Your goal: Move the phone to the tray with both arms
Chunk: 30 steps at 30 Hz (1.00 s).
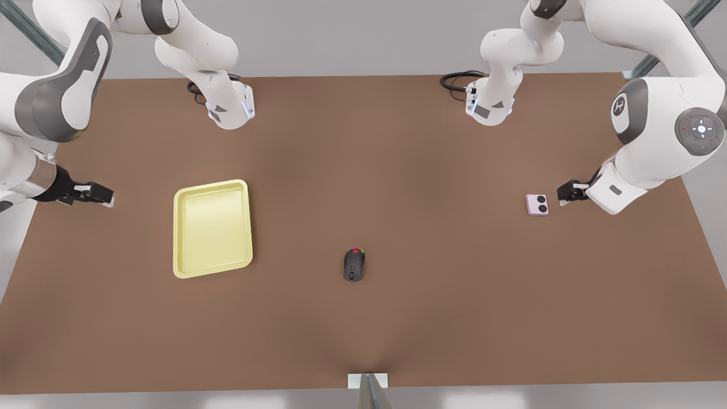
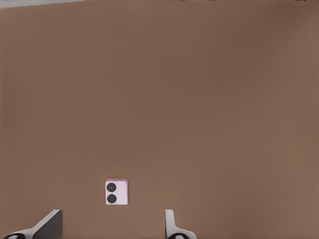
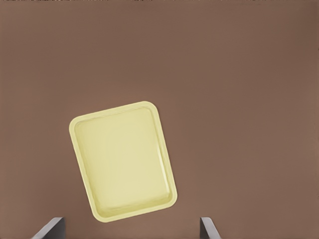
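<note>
Phone (image 1: 537, 204): we log it flat on the brown table (image 1: 431, 318), far out toward the front view's right, nothing touching it; two black circles face up.
Tray (image 1: 212, 228): pale yellow, well apart from the phone across the table; we see nothing in it.
Mouse (image 1: 354, 264): dark, coloured lights, lying roughly between phone and tray, a little nearer the camera than the phone.
Left gripper (image 1: 562, 196): just beside the phone on the side away from the tray, above the table; in the left wrist view its fingers (image 2: 50, 224) stand spread, the phone (image 2: 116, 192) ahead of them.
Right gripper (image 1: 108, 199): well apart from the phone, just beyond the tray's far side; fingers (image 3: 50, 226) spread wide, tray (image 3: 123, 160) ahead of them.
Stage: we judge the pickup not yet begun.
Risks: the phone is thin and flat, so we expect fingertips could skid off its edges or shove it; a low carry toward the tray could clip the mouse; a poorly aligned handover between arms could drop it.
</note>
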Tool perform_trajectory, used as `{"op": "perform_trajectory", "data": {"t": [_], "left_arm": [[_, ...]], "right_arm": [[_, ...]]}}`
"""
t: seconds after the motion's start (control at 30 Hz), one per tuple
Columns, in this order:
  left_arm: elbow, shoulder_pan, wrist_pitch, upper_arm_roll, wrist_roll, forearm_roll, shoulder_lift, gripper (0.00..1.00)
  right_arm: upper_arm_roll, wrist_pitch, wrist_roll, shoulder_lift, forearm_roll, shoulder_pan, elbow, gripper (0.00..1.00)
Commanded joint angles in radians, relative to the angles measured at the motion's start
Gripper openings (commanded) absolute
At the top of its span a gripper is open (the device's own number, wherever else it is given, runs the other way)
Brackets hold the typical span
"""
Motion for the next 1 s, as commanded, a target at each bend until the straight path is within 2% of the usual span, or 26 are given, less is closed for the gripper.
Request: {"op": "perform_trajectory", "data": {"t": [0.0,0.07,0.1,0.13,0.17,0.27,0.33,0.47,0.67,0.83,0.97], "left_arm": [[0.001,-0.002,0.04,0.0,0.008,0.002,0.008,1.0],[-0.016,-0.001,0.045,0.007,0.005,0.003,0.053,1.0],[-0.133,-0.001,0.132,0.015,0.007,0.003,0.04,1.0],[-0.327,-0.001,0.298,0.039,0.01,0.003,-0.022,1.0],[-0.41,-0.001,0.378,0.058,0.05,0.003,-0.032,1.0],[-0.596,-0.002,0.543,0.124,0.147,-0.001,-0.046,1.0],[-0.74,-0.001,0.724,0.167,0.148,-0.026,-0.055,1.0],[-0.92,0.001,0.964,0.234,0.15,-0.026,-0.047,1.0],[-1.047,-0.001,1.165,0.251,0.151,-0.026,0.017,1.0],[-1.13,-0.001,1.197,0.251,0.277,-0.023,0.008,1.0],[-1.133,-0.001,1.189,0.27,0.38,-0.023,0.013,1.0]], "right_arm": [[-0.001,0.021,-0.035,-0.001,0.001,0.0,0.004,1.0],[-0.005,0.021,-0.036,-0.005,0.0,-0.001,0.005,1.0],[-0.005,0.021,-0.035,-0.005,0.0,0.0,0.005,1.0],[-0.004,0.022,-0.035,-0.004,0.001,0.0,0.005,1.0],[-0.005,0.022,-0.035,-0.005,0.0,0.0,0.007,1.0],[-0.004,0.021,-0.036,-0.001,0.0,0.0,0.011,1.0],[-0.004,0.022,-0.035,-0.001,0.001,-0.001,0.017,1.0],[-0.004,0.027,-0.033,0.002,0.001,0.0,0.019,1.0],[-0.004,0.038,-0.035,0.002,0.004,-0.008,0.017,1.0],[-0.005,0.036,-0.033,-0.001,0.004,-0.018,0.017,1.0],[-0.005,0.036,-0.029,0.001,0.024,-0.021,0.017,1.0]]}}
